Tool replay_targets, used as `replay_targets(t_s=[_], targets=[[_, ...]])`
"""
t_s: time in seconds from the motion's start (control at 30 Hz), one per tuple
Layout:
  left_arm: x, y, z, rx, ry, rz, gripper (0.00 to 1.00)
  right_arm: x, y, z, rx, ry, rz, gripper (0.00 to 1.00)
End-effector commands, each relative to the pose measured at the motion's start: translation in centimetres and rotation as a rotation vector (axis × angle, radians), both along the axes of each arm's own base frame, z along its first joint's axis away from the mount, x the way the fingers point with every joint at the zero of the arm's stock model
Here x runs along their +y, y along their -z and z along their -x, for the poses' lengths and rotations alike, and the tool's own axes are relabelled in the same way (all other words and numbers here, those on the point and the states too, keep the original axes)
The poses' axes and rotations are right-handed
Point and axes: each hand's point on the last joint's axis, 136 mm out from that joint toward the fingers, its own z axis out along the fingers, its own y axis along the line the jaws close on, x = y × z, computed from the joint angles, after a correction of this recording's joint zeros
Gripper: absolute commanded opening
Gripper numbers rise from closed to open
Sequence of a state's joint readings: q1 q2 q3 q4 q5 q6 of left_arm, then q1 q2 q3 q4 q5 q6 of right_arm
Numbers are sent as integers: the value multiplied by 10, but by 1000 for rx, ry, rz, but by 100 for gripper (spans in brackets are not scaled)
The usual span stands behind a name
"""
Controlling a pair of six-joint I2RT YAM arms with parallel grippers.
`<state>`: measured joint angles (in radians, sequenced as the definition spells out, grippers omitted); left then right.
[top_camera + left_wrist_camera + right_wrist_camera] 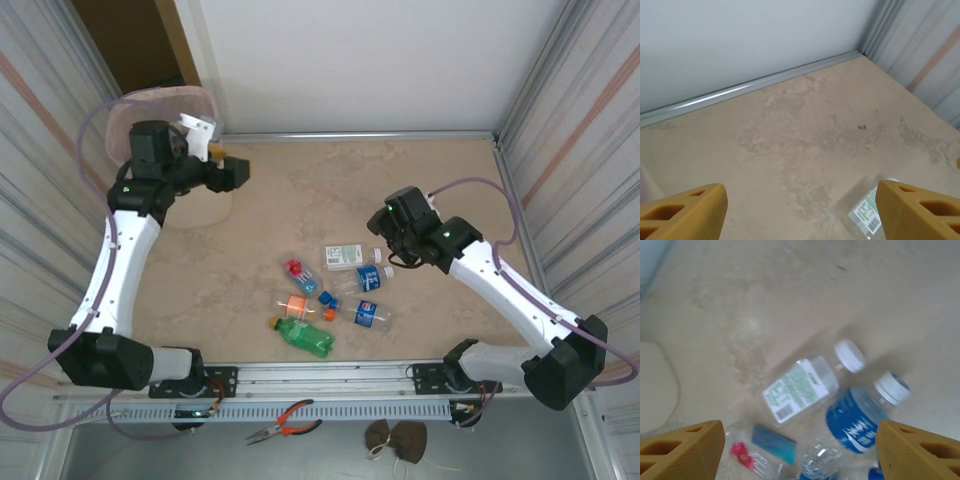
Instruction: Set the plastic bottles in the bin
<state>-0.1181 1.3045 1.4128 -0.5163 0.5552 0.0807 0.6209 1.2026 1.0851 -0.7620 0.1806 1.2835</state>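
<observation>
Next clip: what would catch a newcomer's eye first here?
A cluster of plastic bottles lies in the near middle of the table, a green bottle at its near edge. The right gripper hangs open above them, while the left gripper stands open by the bin at the far left.

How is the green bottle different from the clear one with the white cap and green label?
The green bottle is green plastic with an orange cap; the green-labelled bottle is clear with a white cap. The green bottle lies at the cluster's near end, the green-labelled bottle at its far end. Both lie on their sides, capped.
</observation>
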Motion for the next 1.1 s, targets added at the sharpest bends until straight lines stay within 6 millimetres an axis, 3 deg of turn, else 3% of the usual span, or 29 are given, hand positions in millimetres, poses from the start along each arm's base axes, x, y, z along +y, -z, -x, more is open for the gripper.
replay_targets(t_s=[0.0, 0.37, 0.67, 0.9, 1.07], targets=[[-15, 0, 13, -40, 26, -11, 78, -18, 39, 26, 198, 209, -53, 77], [-51, 38, 42, 44, 83, 16, 77, -20, 99, 23, 363, 319, -175, 68], [-62, 42, 51, 65, 88, 17, 77, -11, 129, 6, 420, 328, -247, 63], [-62, 44, 55, 82, 84, 17, 77, -5, 157, 6, 491, 322, -292, 60], [-69, 47, 59, 90, 101, 12, 76, -8, 174, 13, 524, 365, -299, 52]])
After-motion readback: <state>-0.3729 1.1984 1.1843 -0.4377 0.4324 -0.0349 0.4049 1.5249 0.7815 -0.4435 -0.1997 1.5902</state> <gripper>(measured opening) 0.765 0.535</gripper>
